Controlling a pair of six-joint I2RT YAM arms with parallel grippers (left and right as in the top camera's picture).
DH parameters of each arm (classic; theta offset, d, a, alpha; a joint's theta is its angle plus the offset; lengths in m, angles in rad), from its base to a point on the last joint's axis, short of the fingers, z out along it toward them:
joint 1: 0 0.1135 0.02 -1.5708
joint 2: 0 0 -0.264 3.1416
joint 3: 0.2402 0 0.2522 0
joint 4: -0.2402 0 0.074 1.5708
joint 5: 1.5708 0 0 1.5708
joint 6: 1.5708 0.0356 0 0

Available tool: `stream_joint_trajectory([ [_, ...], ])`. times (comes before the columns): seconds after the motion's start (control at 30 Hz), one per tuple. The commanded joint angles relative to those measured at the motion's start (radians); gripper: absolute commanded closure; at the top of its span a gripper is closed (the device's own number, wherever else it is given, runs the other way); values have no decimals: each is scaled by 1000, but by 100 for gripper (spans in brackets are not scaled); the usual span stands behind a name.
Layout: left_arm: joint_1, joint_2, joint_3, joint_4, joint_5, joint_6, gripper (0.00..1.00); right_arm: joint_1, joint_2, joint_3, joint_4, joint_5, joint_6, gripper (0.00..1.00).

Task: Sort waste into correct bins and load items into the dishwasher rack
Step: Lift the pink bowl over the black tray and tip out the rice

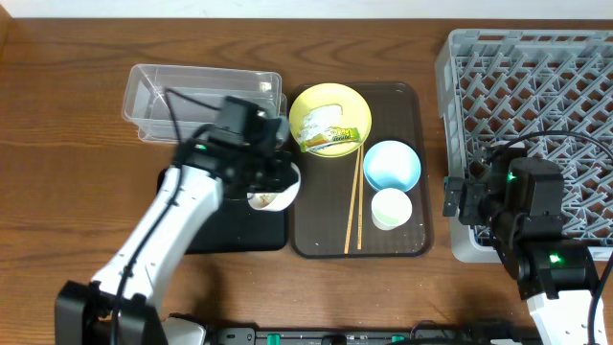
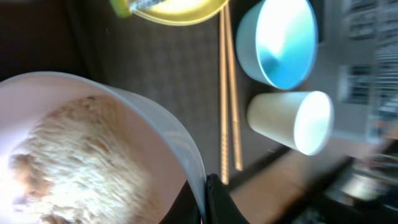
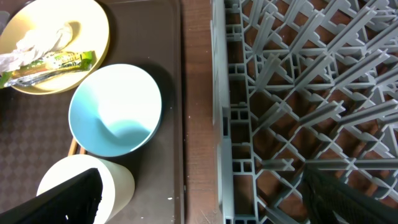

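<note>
Scraps [image 2: 68, 162], whitish and crumbly like rice, lie heaped inside the white bowl [image 2: 168, 143]. The left pincer [image 2: 210, 198] is closed on that bowl's rim; the wrist view shows one dark finger pressed against the rim's edge. From overhead the bowl sits above the right end of the black tray [image 1: 220, 230], but whether it touches the tray cannot be told. The clear tub [image 1: 153, 96] stands just behind the black tray on the bench [image 1: 67, 115]. To the right lies the brown tray [image 1: 321, 220], which carries the rest of the tableware. The yellow plate [image 1: 356, 103] is at its far left corner, with the green-and-yellow wrapper [image 1: 330, 137] and a bit of white paper [image 3: 43, 37] on it. The blue bowl [image 1: 393, 165] stands upright near the plate. The white cup [image 1: 391, 208] stands mouth up just in front of the bowl. The chopsticks [image 1: 352, 206] lie side by side along the tray, running from the plate's edge toward the near rim, left of the blue bowl and cup. The grey rack [image 1: 536, 86] stands at the right end of the bench, apart from the brown tray. The right pincer [image 3: 202, 186] is by the rack's left wall with its fingers spread wide and nothing between them.
</note>
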Motion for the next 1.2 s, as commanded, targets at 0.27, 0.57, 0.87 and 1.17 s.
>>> stream_joint_trajectory([
  [0.27, 287, 202, -92, -29, 632, 154, 94, 5, -2, 23, -3, -4, 8, 1],
  [0.57, 371, 324, -96, -35, 786, 149, 94, 4, -1, 23, -5, -4, 7, 1],
  [0.87, 473, 324, -97, -36, 788, 4, 94, 5, -1, 23, -5, -3, 8, 1],
  [1.17, 527, 324, -97, -43, 871, -257, 94, 5, -1, 23, -5, -4, 8, 1],
])
